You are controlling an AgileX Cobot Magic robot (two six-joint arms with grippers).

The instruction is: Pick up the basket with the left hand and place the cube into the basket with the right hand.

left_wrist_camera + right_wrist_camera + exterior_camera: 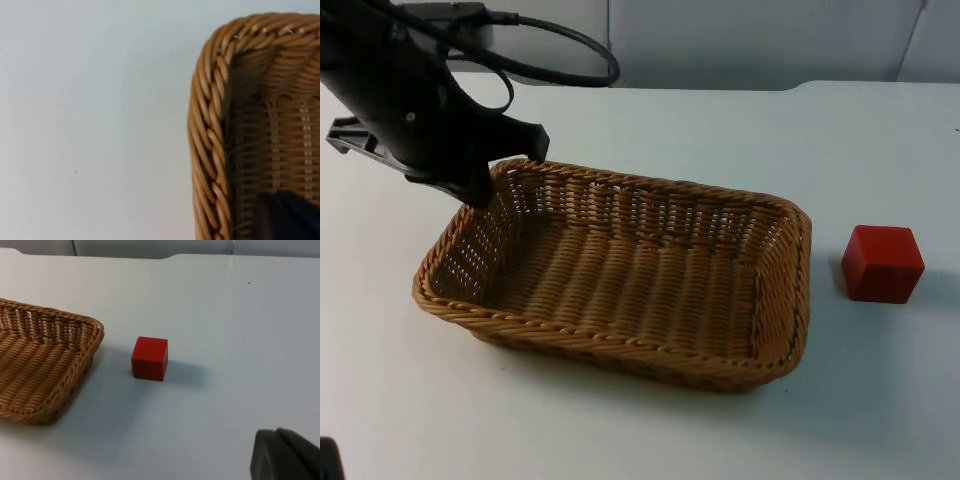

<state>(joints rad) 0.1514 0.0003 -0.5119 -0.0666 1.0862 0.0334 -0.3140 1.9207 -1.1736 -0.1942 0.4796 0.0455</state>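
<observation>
A brown wicker basket (630, 352) rests on the white table, long side toward me. My left gripper (480, 193) is down at the basket's far left corner, right at the rim. In the left wrist view that corner of the basket rim (206, 150) is close up. A red cube (883, 262) stands on the table just right of the basket, apart from it. In the right wrist view the cube (149, 358) sits beside the basket's end (90, 342), and my right gripper (286, 456) waits well back from it with nothing in it.
A grey partition wall (750, 40) closes the table at the back. Bare white table top (620, 440) lies in front of the basket and around the cube.
</observation>
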